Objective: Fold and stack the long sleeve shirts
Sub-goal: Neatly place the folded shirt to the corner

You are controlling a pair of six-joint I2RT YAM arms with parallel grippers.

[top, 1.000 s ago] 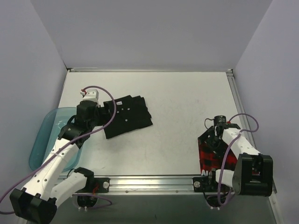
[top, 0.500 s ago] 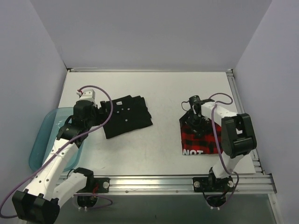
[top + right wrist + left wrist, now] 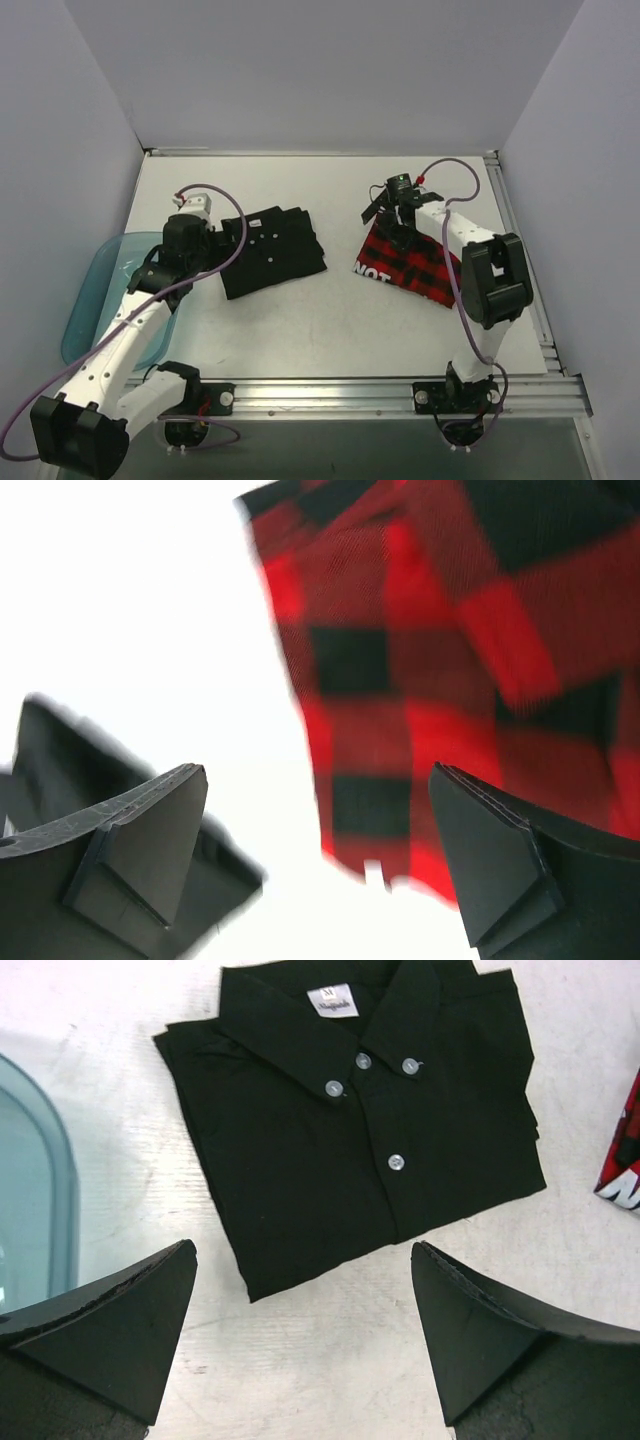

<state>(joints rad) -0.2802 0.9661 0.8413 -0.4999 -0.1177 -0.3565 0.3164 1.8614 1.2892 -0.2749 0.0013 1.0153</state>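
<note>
Top view:
- Right hand (image 3: 398,212) is now far out over the desk (image 3: 350,330). One second ago it was low at the near right edge.
- The red-and-black checked shirt (image 3: 412,265) has come along. It lies flat just nearside of this hand, white lettering at its left edge.
- Left hand (image 3: 212,238) has barely moved. The black shirt (image 3: 272,250) lies folded just to its right, unchanged.
- Teal tub (image 3: 85,310) is left of and nearside of the left hand.
- Desk is white and scuffed, with a metal rail (image 3: 330,385) along the near side. Pale grey-lilac walls (image 3: 320,70) close three sides.

Left wrist:
- Left hand (image 3: 303,1255) has its fingers spread wide, gripping nothing.
- Black shirt (image 3: 350,1130) is just ahead of the tips, white neck label (image 3: 330,1000) at its far end, buttons (image 3: 397,1162) up.
- Tub rim (image 3: 60,1180) is to the left. A corner of the checked shirt (image 3: 620,1160) shows far right.

Right wrist (blurred):
- Right hand (image 3: 318,772) has its fingers apart, with nothing pinched.
- Checked shirt (image 3: 420,660) is ahead and to the right, on overexposed desk (image 3: 120,600).
</note>
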